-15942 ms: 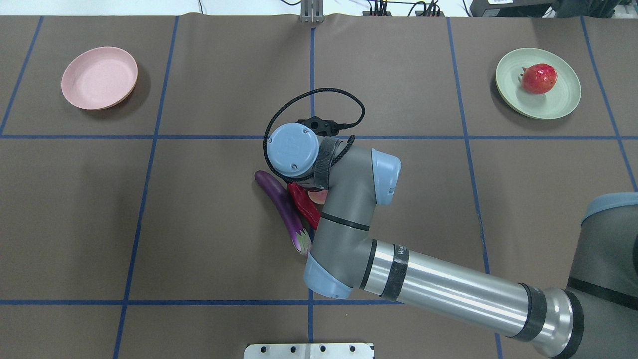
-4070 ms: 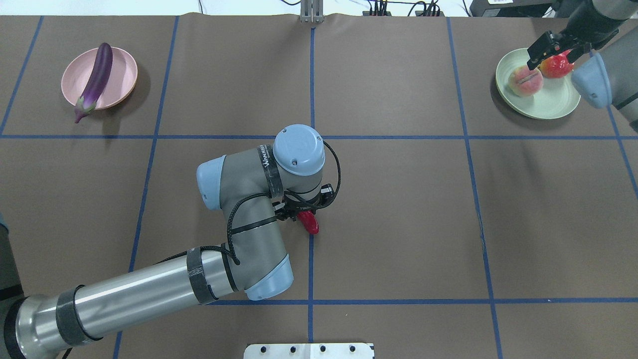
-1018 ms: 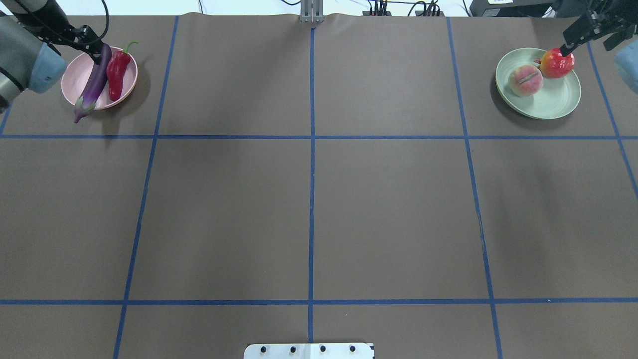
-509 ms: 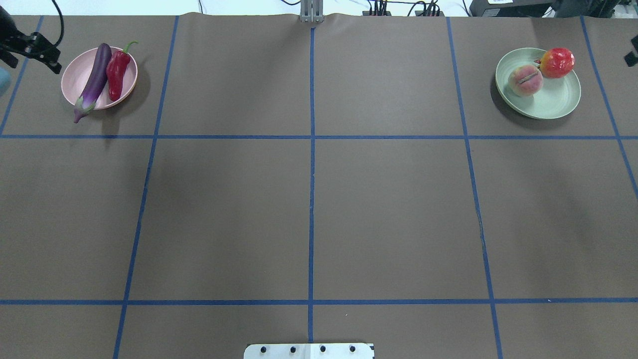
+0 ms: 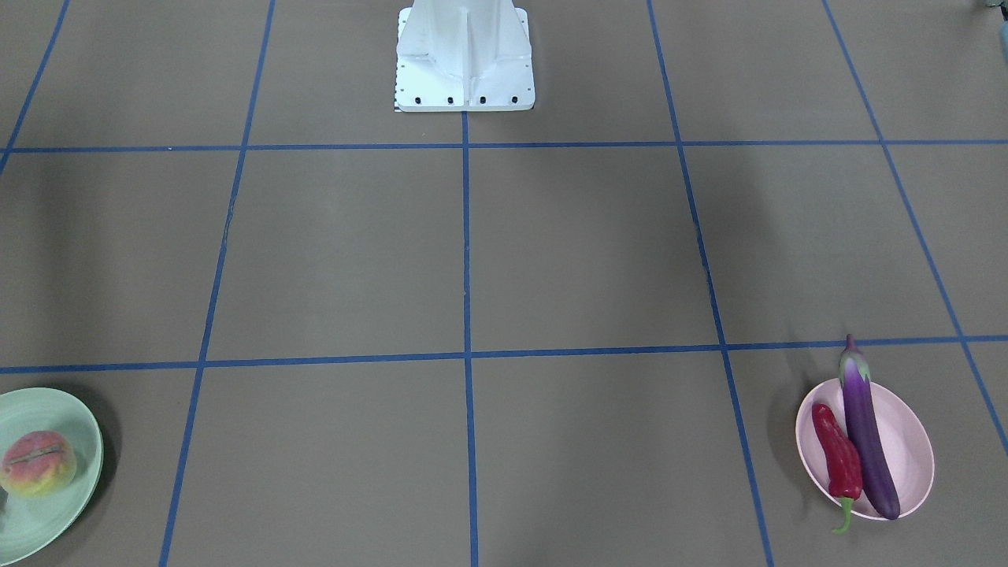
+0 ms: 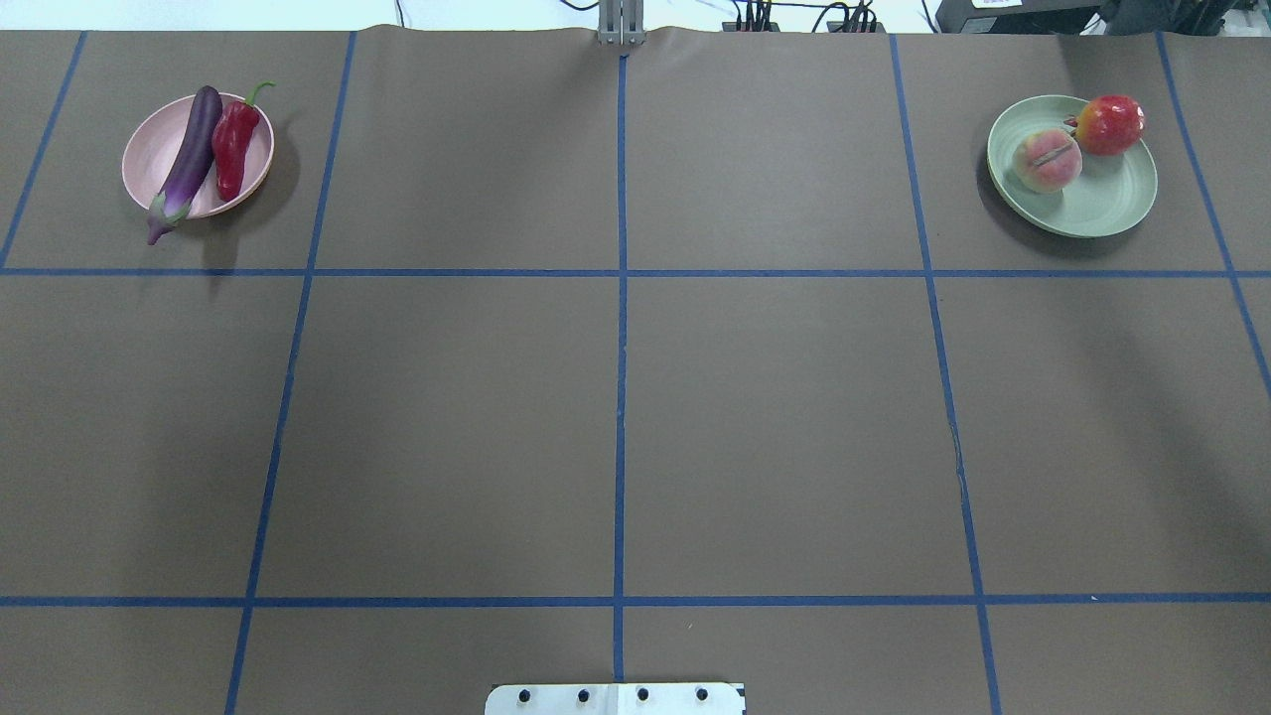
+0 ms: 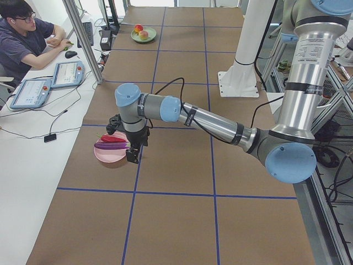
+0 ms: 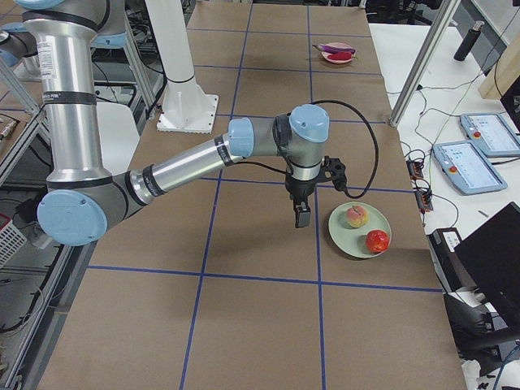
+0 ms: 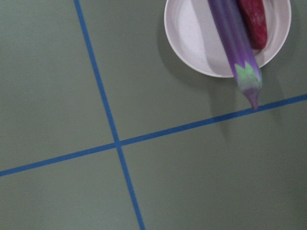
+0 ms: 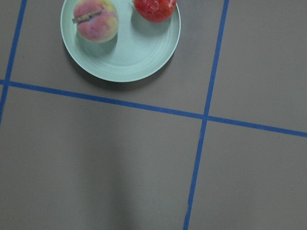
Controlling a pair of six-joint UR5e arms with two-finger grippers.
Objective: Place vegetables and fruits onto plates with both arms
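Note:
The purple eggplant point(image 6: 189, 159) and red chili point(image 6: 232, 144) lie side by side on the pink plate point(image 6: 149, 149) at the far left; the eggplant's cap overhangs the rim. The peach point(image 6: 1047, 161) and pomegranate point(image 6: 1109, 124) sit on the mint green plate point(image 6: 1102, 204) at the far right. Neither arm shows in the overhead or front views. In the exterior left view my left gripper point(image 7: 132, 153) hangs beside the pink plate point(image 7: 110, 156). In the exterior right view my right gripper point(image 8: 302, 216) hangs beside the green plate point(image 8: 357, 236). Both are open.
The white base block point(image 6: 616, 698) stands at the table's near edge. Blue tape lines grid the brown table cover. An operator point(image 7: 27, 33) sits at a side desk with tablets point(image 7: 52, 80), behind a metal post point(image 7: 83, 38).
Both grippers have drawn back from the plates and left the overhead view. The chili, eggplant, peach and pomegranate lie as they did half a second ago.

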